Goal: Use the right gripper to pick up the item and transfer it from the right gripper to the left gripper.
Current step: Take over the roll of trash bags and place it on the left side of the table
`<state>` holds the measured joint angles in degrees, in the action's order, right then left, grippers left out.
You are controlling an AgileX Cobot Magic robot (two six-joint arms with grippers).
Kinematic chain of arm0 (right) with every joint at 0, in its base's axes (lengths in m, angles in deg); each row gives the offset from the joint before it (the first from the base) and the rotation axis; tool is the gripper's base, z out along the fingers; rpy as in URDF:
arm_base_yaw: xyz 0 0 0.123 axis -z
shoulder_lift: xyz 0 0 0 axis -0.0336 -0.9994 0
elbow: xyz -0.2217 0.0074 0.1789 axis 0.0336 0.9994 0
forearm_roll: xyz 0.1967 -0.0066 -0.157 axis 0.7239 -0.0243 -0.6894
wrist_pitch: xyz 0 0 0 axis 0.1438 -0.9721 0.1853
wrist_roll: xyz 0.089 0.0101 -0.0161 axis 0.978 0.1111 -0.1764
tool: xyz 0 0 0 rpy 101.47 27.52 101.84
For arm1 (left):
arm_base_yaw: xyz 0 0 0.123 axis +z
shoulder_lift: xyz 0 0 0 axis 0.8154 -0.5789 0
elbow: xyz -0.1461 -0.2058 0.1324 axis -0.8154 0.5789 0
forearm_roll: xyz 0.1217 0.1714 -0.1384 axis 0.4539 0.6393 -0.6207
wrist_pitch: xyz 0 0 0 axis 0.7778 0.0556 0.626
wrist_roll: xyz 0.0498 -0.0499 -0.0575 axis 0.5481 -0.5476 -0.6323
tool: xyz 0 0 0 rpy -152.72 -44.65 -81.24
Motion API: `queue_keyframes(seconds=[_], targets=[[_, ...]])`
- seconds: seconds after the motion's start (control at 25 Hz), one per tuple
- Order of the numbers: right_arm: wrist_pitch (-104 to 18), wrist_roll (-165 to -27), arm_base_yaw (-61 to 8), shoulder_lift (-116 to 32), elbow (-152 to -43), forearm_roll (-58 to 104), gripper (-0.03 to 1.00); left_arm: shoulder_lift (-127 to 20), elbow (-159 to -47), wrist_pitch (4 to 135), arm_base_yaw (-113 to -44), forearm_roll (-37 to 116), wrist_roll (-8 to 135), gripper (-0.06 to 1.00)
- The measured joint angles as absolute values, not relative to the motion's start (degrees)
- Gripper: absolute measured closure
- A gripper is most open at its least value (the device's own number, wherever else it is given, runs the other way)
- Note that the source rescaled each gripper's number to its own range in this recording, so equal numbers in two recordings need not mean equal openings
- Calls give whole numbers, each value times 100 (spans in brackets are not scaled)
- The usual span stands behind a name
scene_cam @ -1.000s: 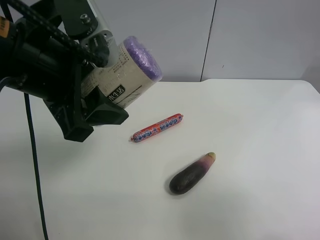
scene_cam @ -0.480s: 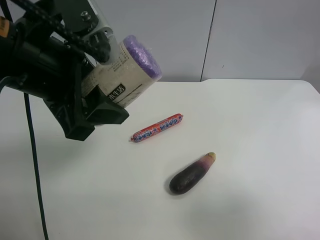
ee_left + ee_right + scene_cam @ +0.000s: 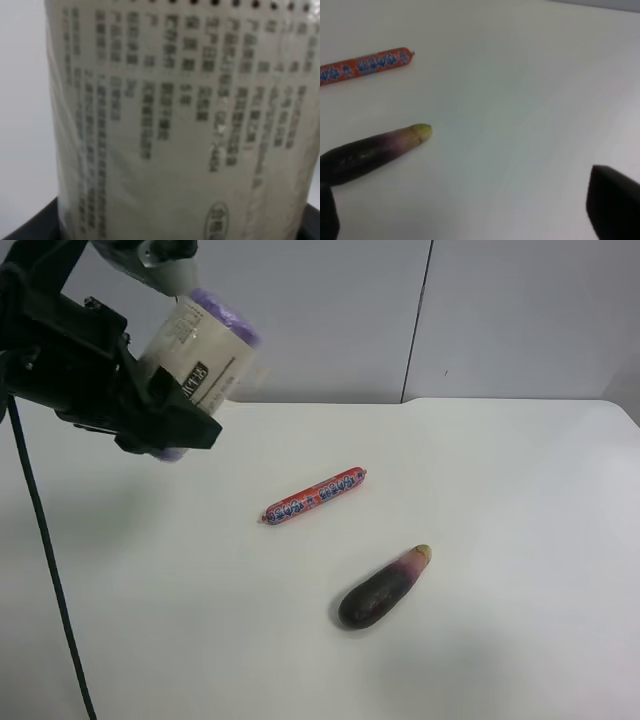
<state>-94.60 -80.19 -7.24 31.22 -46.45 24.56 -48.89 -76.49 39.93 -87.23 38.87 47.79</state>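
Note:
The item (image 3: 200, 365), a cream-wrapped roll with purple ends and a dark label, is held in the air at the exterior high view's upper left. The left gripper (image 3: 165, 415), a broad black claw, is shut on it. The roll's printed wrap (image 3: 175, 125) fills the left wrist view, with a dark finger (image 3: 25, 227) at one edge. The right gripper (image 3: 470, 220) does not show in the exterior high view. In the right wrist view its fingertips (image 3: 615, 202) stand far apart, open and empty, above the table near the aubergine.
A red sausage stick (image 3: 315, 496) lies mid-table, and shows in the right wrist view (image 3: 365, 64). A dark purple aubergine (image 3: 383, 589) lies nearer the front, and shows in the right wrist view (image 3: 372, 152). The white table (image 3: 520, 500) ends at a grey wall.
The left arm has moved the roll toward the exterior high view's left, away from the sausage. The sausage and aubergine have not moved.

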Motion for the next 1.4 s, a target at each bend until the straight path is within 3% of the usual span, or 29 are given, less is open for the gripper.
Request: queue_keyframes(seconds=[0.28,0.56,1.4], targets=[[-9460,-8019,-724,3122,-4645,2456,-3,-5409,-7649,3545,-7169,3887,4736,94],[-9460,-8019,-724,3122,-4645,2456,-3,-6180,-7649,3550,-6187,3908,4722,94],[-9460,-8019,-724,3122,-4645,2456,-3,-8237,-7649,4287,-6041,3858,4722,94]])
